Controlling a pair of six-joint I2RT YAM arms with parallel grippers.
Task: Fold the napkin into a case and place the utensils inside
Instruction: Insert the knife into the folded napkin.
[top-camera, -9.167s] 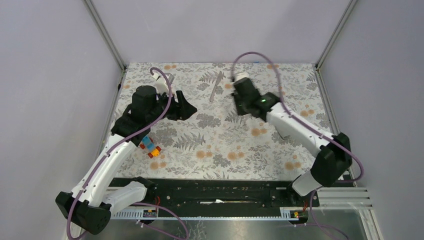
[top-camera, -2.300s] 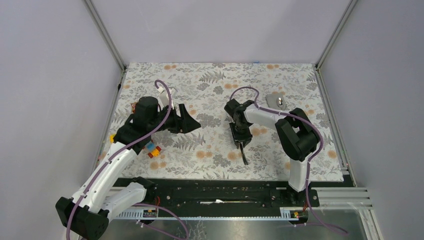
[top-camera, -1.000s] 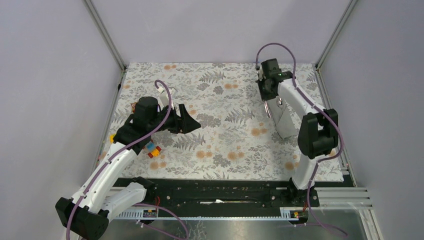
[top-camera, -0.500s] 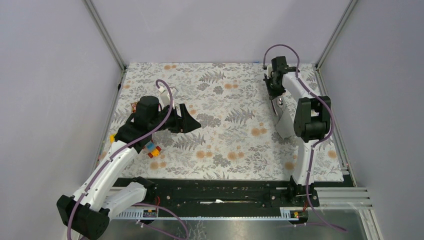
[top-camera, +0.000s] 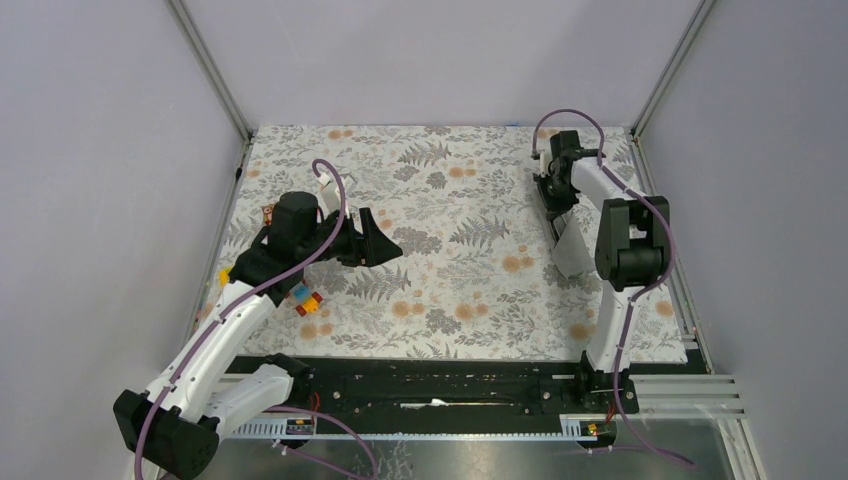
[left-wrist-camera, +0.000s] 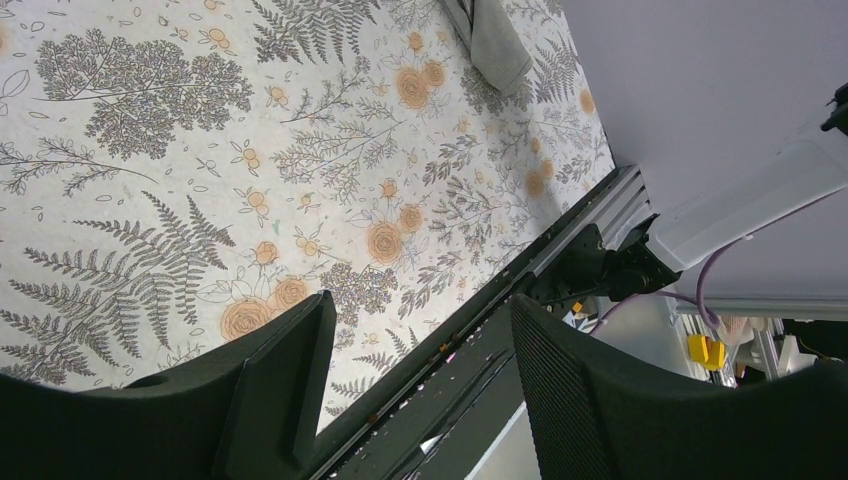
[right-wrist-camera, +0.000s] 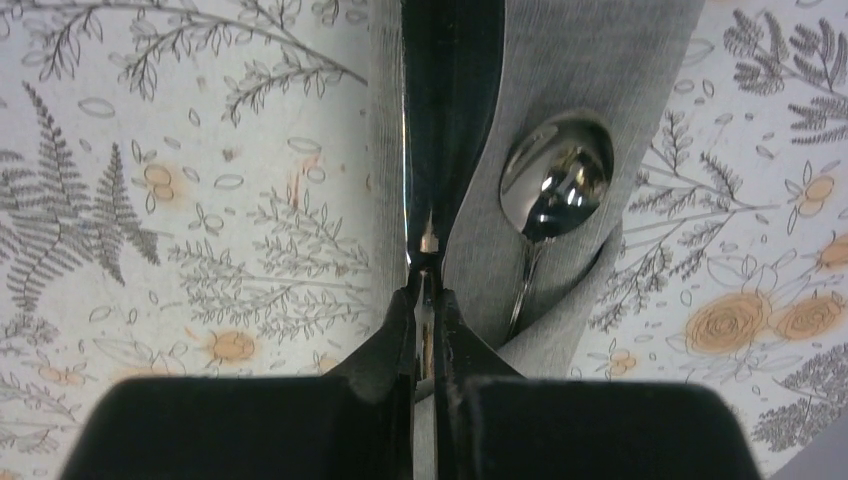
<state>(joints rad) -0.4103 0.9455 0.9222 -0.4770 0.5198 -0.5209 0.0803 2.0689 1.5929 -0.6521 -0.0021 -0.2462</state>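
The case (right-wrist-camera: 600, 70) is lying flat on the tablecloth (left-wrist-camera: 200, 150) over on the far right side of the table, with its long way running roughly away from the arms. The spoon (right-wrist-camera: 555, 178) is in it: the handle goes under a diagonal fold of the grey cloth, and the shiny bowl sticks out and rests on the grey. The knife (right-wrist-camera: 445, 110) is just beside it on the left, along the case's left edge, and it runs up out of the right wrist view. I honestly can't tell if its far end is tucked under any cloth or just lying on top.

The right gripper (right-wrist-camera: 428, 295) is pinched tight on the near end of the knife, with only the thin metal between the fingers. From above, that arm reaches toward the far right corner, with the wrist pointing down over the case.

The left gripper (left-wrist-camera: 420, 310) is wide open with nothing in it. It hangs over the left-middle of the tablecloth, well apart from the case. Its own cam only catches one end of the case at the top edge, plus the table's front rail. A few colourful blocks (top-camera: 305, 298) sit on the cloth beside the left arm, near the left edge.
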